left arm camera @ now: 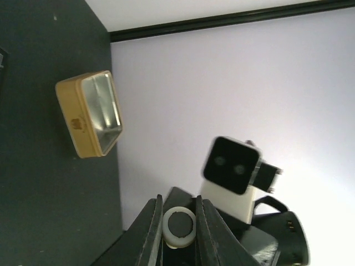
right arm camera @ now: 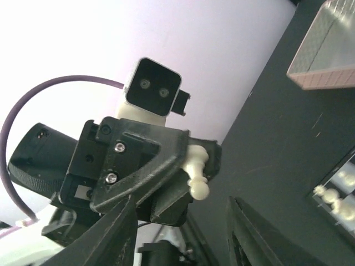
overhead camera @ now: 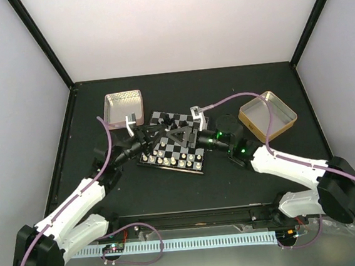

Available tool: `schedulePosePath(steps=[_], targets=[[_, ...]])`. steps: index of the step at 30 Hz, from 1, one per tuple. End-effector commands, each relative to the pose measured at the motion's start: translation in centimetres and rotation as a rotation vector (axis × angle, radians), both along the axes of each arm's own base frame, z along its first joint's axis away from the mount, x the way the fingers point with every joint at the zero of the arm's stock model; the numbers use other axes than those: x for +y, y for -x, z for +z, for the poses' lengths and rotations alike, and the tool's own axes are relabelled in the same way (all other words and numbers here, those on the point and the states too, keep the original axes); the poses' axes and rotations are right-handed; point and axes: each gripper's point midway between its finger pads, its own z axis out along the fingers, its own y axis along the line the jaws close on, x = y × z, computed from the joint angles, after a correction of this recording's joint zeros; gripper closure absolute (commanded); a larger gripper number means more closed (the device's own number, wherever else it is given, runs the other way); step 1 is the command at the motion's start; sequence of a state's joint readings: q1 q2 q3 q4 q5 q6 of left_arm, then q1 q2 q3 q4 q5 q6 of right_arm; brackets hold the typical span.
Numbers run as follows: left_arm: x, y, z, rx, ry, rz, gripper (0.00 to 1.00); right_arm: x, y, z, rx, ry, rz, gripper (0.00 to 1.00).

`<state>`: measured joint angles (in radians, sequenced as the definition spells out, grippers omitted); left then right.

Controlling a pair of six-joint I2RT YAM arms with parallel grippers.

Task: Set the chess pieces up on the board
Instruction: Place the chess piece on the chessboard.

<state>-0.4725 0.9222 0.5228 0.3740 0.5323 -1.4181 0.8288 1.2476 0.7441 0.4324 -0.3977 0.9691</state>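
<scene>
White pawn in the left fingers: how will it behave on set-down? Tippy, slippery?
Probably rigid and very light: the pawn is small, looks moulded, and sits undeformed between the left fingers. Likely slippery, since its surface looks smooth and glossy. Its round flat base with a dark pad should stand, but it could tip or roll if released tilted.

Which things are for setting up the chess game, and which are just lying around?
For the job: board, chess pieces on it, cream pawn held in the left gripper.
Just lying about: pink tin, gold tin.
</scene>
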Motion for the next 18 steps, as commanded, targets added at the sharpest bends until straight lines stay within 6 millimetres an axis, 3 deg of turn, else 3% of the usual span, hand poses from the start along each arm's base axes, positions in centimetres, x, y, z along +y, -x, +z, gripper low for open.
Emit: schedulePosePath(steps=[1,7,15,18], targets=[[0.1,0.5,3.3,-0.013,0.138,-0.014,0.96,1.2,0.4,2.7,0.105,-0.133,0.078,0.58],[0.1,0.5,3.1,0.005,0.158,-0.015,0.96,1.4,0.2,2.8,0.135,-0.164,0.077,0.67],[0.1,0.5,2.5,0.018,0.157,-0.013,0.96,0.8,-0.9,2.8,0.159,-0.167,0.011,0.64],[0.1,0.5,2.4,0.021,0.158,-0.014,0.96,0.6,-1.3,2.6,0.170,-0.166,-0.009,0.73]])
